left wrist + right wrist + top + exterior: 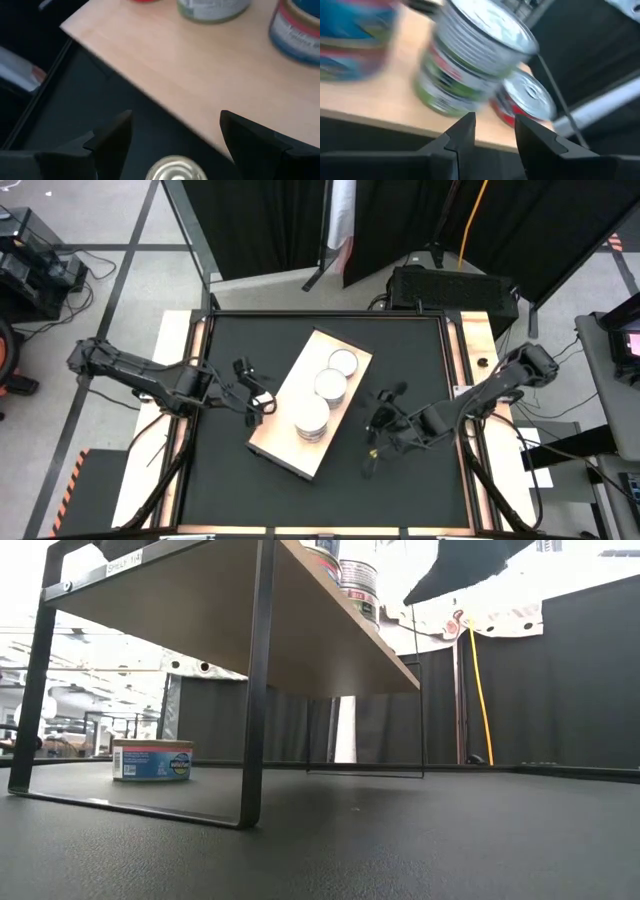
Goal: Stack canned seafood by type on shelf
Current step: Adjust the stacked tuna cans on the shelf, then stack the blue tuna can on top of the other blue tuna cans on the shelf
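The left pincer hangs released just beside the shelf, over a silver-lidded tin on the tabletop. Three stacks of tins stand on the shelf between both pincers. The right pincer, empty and part-closed, hovers opposite

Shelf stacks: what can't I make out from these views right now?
- Tins per stack: high view shows only top lids on the shelf.
- Labels: right wrist view motion-blurred; left wrist view crops the stacks at the edge.
- Low view: shelf board hides most stacked tins; one tin beside the shelf.
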Motion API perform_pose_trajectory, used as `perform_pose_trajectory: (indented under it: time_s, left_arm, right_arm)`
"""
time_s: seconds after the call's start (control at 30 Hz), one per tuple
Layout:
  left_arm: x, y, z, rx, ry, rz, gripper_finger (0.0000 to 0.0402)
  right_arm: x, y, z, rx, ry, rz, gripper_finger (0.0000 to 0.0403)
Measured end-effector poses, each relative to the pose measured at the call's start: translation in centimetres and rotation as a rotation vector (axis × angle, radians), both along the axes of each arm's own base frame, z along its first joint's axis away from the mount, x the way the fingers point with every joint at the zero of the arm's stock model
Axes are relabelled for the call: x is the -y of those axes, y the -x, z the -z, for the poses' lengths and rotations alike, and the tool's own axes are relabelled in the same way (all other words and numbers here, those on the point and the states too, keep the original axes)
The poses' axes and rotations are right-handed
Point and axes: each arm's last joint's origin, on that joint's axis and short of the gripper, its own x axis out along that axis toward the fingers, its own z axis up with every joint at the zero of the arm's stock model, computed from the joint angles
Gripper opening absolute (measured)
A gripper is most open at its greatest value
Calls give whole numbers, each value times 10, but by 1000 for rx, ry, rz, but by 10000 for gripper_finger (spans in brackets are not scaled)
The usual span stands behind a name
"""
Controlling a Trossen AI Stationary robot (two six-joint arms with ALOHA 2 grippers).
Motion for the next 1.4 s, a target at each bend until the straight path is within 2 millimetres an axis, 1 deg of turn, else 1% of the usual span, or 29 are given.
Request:
perform_pose_trajectory:
  time_s: [0.1, 0.23, 0.37, 0.57, 0.77, 0.83, 0.93, 1.07, 1.13, 1.3, 1.4]
  left_arm:
    - [-3, 9, -3, 0, 8, -45, 299]
    - [-7, 20, -12, 46, 25, -92, 299]
    - [-9, 27, -18, 83, 43, -111, 299]
    - [-12, 34, -12, 26, -5, -208, 299]
    - [-14, 36, -9, 7, -24, -250, 299]
    - [-14, 37, -4, -6, -30, -251, 299]
    - [-16, 39, 8, -37, -44, -274, 299]
    - [-20, 43, 28, -81, -35, -314, 299]
    - [-20, 46, 34, -109, -17, -314, 299]
    - [-19, 46, 36, -155, 65, -270, 299]
    - [-24, 50, 39, -220, 115, -298, 298]
  right_arm:
    - [14, 1, 2, -49, -2, 42, 129]
    - [26, -9, 5, -72, -30, 43, 117]
    - [36, -18, 7, -77, -48, 42, 100]
    - [46, -28, 4, -58, -100, -2, 78]
    - [50, -30, 3, -55, -123, -16, 67]
    - [49, -30, 3, -53, -133, -26, 66]
    - [48, -30, 3, -51, -144, -28, 65]
    - [43, -26, 1, -59, -130, -37, 65]
    - [41, -19, -6, -72, -109, -33, 65]
    - [37, 2, -30, -90, -126, -22, 65]
    - [34, 16, -42, -65, -156, -34, 65]
